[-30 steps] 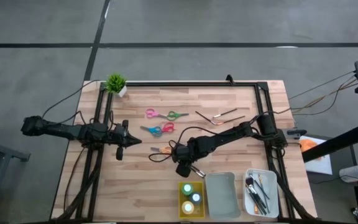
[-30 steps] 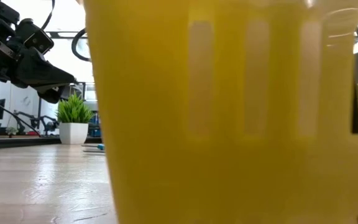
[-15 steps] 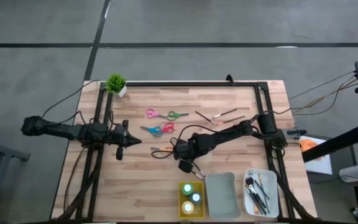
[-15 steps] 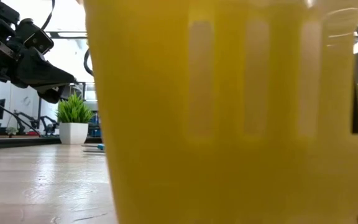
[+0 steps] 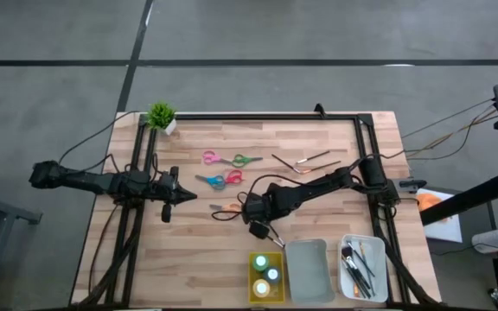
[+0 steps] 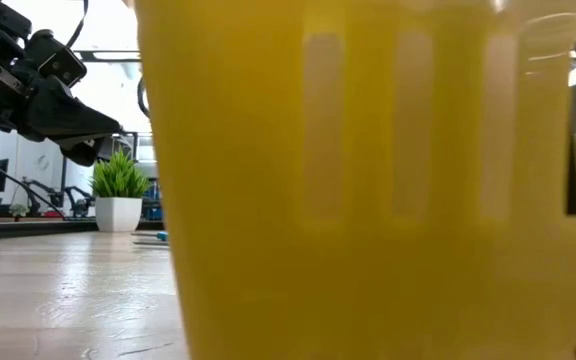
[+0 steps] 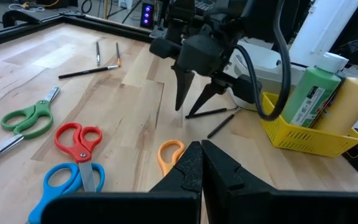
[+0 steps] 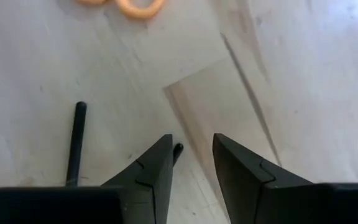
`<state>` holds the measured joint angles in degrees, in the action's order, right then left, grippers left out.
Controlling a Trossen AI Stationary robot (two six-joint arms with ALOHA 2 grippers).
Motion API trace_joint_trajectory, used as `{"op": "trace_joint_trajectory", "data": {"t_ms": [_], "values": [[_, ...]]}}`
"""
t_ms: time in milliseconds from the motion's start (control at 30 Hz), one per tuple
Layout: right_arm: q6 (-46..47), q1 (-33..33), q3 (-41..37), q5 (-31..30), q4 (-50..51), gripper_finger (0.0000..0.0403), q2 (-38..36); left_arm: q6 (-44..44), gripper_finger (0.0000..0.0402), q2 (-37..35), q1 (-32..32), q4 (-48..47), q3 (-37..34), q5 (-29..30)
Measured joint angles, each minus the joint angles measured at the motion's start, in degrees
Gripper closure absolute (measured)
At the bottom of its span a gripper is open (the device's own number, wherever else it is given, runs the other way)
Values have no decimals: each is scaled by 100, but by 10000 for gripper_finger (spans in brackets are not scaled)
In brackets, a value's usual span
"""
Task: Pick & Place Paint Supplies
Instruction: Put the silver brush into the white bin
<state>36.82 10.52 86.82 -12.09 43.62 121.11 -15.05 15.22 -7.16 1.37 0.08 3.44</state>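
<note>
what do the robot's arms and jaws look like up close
Both arms are matte black, built of slim jointed segments with black cables looping beside them. The right gripper ends in two narrow, tapering jaws, pointed like a beak, under a blocky angular housing with a thick cable curving off it. The left gripper has the same dark wedge-shaped jaws. No markings show.

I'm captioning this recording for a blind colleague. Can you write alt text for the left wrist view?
The right gripper hangs open, fingertips down, just above two thin dark brushes on the wooden table. In front lie orange, red, blue and green scissors; a yellow tray holds paint bottles. The left gripper is shut.
</note>
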Motion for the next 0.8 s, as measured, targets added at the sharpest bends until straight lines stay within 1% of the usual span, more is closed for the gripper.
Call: {"op": "trace_joint_trajectory", "data": {"t_ms": [200, 333, 533, 800], "values": [[620, -9, 3, -126, 119, 289, -237, 0, 401, 0, 1, 0, 0, 0], [1171, 80, 5, 147, 91, 289, -393, 0, 401, 0, 0, 0, 0, 0], [1900, 294, -8, 203, 109, 289, -388, 0, 401, 0, 1, 0, 0, -2], [2067, 334, -109, 157, 61, 289, -388, 0, 401, 0, 1, 2, 0, -2]]}}
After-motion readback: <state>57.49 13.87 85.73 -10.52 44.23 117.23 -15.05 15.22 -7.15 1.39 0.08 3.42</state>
